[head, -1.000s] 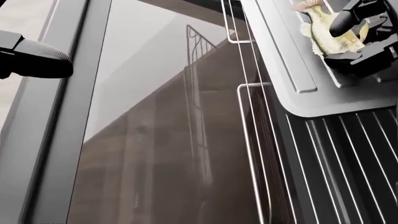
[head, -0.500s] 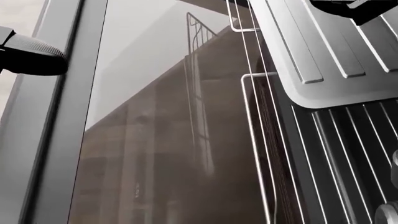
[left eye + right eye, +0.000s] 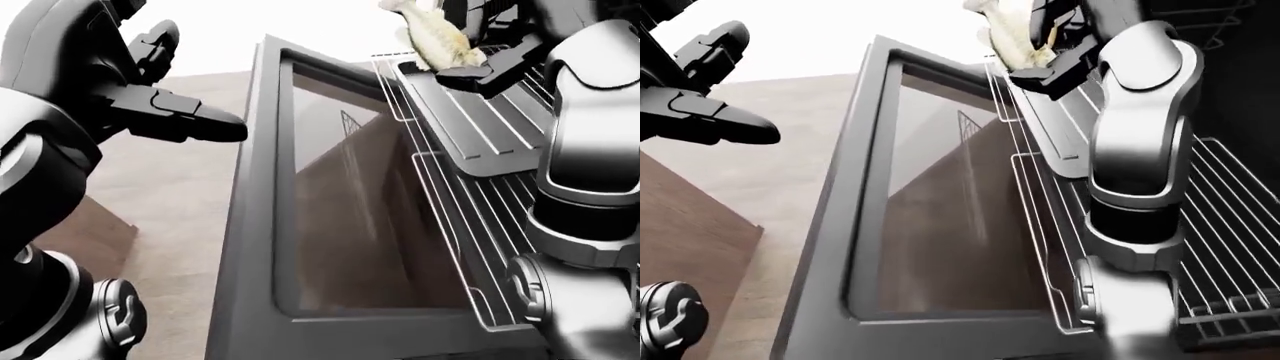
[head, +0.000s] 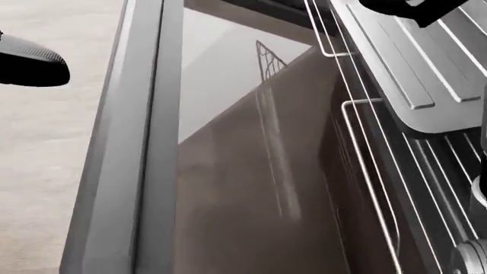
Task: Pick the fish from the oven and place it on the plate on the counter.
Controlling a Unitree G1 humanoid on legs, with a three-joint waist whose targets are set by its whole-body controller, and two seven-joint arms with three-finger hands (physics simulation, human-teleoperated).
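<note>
The yellowish fish [image 3: 434, 37] hangs above the grey oven tray [image 3: 470, 127] at the top of the left-eye view. My right hand [image 3: 470, 58] is shut on it, dark fingers closing round its body and head end. In the right-eye view the fish [image 3: 1008, 30] shows at the top edge, partly hidden by that hand. My left hand [image 3: 175, 116] is open, off to the left of the oven door and touching nothing. The head view shows only one dark left fingertip [image 4: 34, 64] and the underside of the right hand [image 4: 403, 8]. No plate or counter is in view.
The oven door [image 3: 335, 210] hangs open, its glass pane facing up below me. Wire racks [image 3: 1230, 225] stick out of the oven on the right, under the tray. My right arm [image 3: 1135, 150] stands over the racks. Pale floor [image 3: 170, 225] lies left of the door.
My right hand has lifted the fish off the tray and up out of the head view. The head camera has shifted, so the door frame sits further right.
</note>
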